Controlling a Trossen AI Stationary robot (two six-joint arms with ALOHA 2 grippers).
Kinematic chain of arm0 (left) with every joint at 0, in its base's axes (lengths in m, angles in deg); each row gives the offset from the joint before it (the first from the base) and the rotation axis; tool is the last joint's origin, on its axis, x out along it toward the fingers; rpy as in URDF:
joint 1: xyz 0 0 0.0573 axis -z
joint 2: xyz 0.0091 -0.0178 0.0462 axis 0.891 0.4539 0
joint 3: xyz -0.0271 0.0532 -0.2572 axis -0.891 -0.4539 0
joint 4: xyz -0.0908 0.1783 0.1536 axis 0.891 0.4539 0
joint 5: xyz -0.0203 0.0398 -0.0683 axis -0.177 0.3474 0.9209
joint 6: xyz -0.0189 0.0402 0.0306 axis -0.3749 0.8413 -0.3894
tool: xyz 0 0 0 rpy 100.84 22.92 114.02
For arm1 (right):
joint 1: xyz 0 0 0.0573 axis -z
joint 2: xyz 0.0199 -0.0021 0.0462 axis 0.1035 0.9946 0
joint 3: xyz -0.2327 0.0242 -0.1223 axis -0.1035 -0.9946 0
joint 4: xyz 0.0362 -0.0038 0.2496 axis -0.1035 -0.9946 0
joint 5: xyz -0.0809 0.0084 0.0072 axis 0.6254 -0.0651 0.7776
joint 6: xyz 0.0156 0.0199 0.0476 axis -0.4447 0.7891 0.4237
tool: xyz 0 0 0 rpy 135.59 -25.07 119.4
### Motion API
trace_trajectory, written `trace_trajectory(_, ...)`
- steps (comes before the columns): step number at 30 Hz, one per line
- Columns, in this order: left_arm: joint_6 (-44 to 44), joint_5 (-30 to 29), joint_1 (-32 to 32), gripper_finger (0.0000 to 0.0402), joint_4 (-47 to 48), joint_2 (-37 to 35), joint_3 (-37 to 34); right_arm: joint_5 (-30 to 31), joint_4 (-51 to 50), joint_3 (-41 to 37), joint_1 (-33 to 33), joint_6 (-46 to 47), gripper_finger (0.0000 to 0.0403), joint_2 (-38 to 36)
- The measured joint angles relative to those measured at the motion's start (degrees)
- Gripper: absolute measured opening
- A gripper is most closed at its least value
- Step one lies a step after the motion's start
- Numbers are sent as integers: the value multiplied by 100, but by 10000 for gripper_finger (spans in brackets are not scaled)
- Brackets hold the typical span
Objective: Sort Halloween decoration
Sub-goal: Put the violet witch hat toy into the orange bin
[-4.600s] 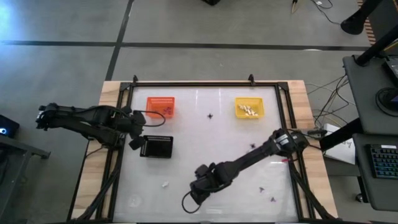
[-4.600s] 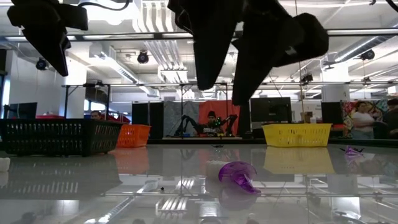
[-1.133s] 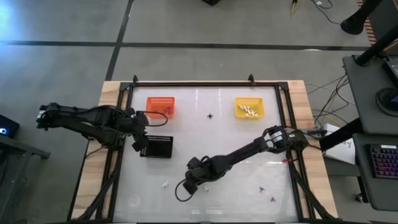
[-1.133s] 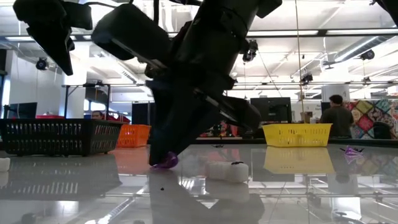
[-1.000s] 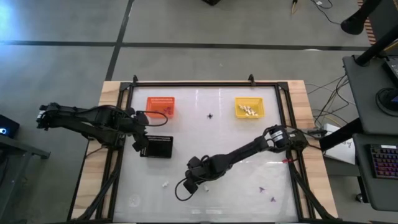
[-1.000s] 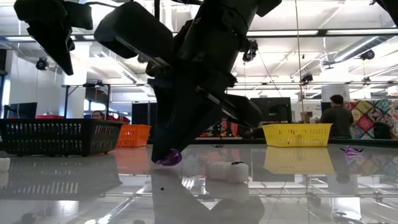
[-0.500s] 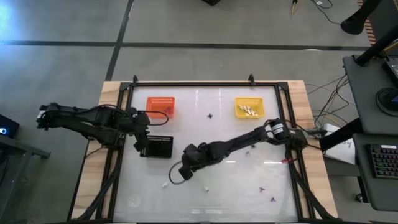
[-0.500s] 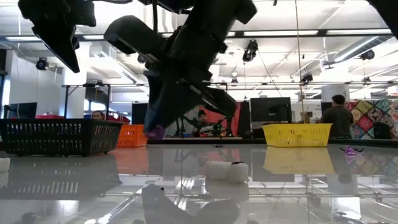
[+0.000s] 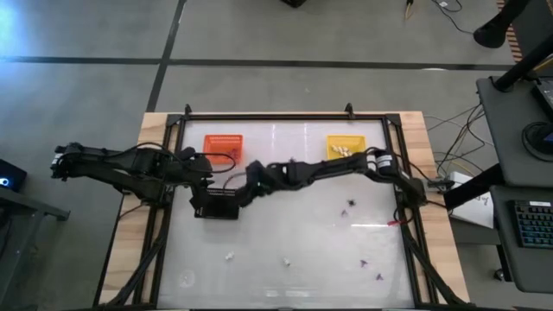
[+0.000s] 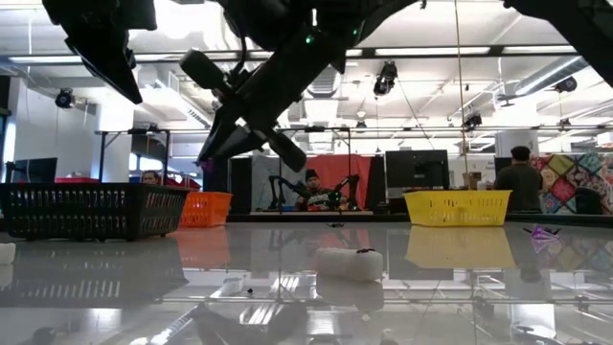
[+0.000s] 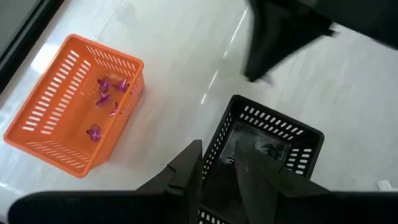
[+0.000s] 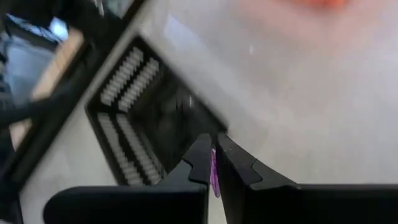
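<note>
My right gripper (image 9: 233, 196) reaches across the table to the right edge of the black basket (image 9: 216, 205) and is shut on a small purple trinket (image 12: 214, 173). My left gripper (image 9: 200, 185) hangs open over the black basket's (image 11: 268, 147) far left corner with nothing between its fingers. The orange basket (image 9: 222, 148) holds several purple trinkets (image 11: 103, 93). The yellow basket (image 9: 346, 149) holds whitish pieces. Loose trinkets lie on the table: a dark one (image 9: 292, 161), purple ones (image 9: 351, 206) (image 9: 364, 262) and white ones (image 9: 229, 256) (image 9: 287, 261). My right gripper pinches the purple trinket's upper part (image 12: 214, 163) between its two fingers. The fingers slant down toward the table's left side. The trinket is lifted clear of the table and hangs beside the black basket's rim.
The table is framed by a black rail (image 9: 276, 116). In the low view a white trinket (image 10: 350, 264) lies in the middle and a purple one (image 10: 544, 232) at the right. People stand in the room behind the table.
My right gripper has risen from the table's near middle and swept toward the far left, up to the black basket, after closing. The purple trinket has gone with it, lifted clear of the table. A white trinket stays where the gripper was.
</note>
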Motion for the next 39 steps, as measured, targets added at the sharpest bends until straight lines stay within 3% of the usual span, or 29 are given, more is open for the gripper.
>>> trace_trajectory(15, -329, 0, 0, 78, -180, -1, 0, -43, 1308, 7, 1181, -152, 9, 0)
trace_trajectory(27, -306, -199, 4, 77, -795, -4, 0, -225, 1886, 7, 1633, -402, 9, 205)
trace_trajectory(39, -327, -902, -9, 78, -1043, -2, 0, -1678, 2466, 7, 1877, -1132, 9, 541)
